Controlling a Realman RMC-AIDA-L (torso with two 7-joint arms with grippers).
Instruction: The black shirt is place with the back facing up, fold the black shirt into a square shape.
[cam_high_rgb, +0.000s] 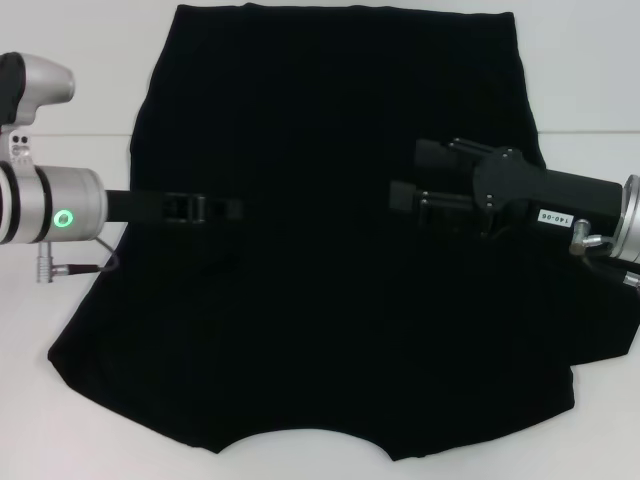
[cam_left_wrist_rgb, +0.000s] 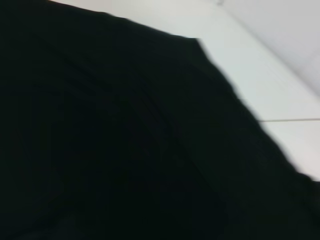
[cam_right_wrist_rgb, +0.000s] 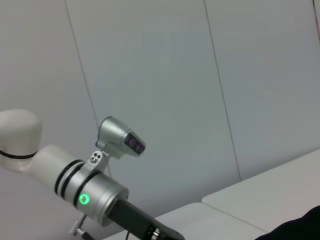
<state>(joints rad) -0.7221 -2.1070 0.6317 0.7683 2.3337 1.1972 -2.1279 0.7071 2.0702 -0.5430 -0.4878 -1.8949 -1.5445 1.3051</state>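
The black shirt (cam_high_rgb: 320, 330) lies spread flat on the white table (cam_high_rgb: 60, 420), plain side up, with no lettering showing. Its curved neckline is at the near edge and its straight hem at the far edge. My left gripper (cam_high_rgb: 232, 209) reaches in from the left and hovers over the shirt's left half. My right gripper (cam_high_rgb: 410, 176) reaches in from the right over the shirt's right half, with its two fingers apart and empty. The shirt fills most of the left wrist view (cam_left_wrist_rgb: 110, 150). A corner of the shirt shows in the right wrist view (cam_right_wrist_rgb: 306, 228).
The white table extends past the shirt on the left and right (cam_high_rgb: 590, 90). A table seam runs along the far side (cam_left_wrist_rgb: 295, 120). A pale panelled wall (cam_right_wrist_rgb: 200, 75) stands behind. My left arm (cam_right_wrist_rgb: 95, 195) shows in the right wrist view.
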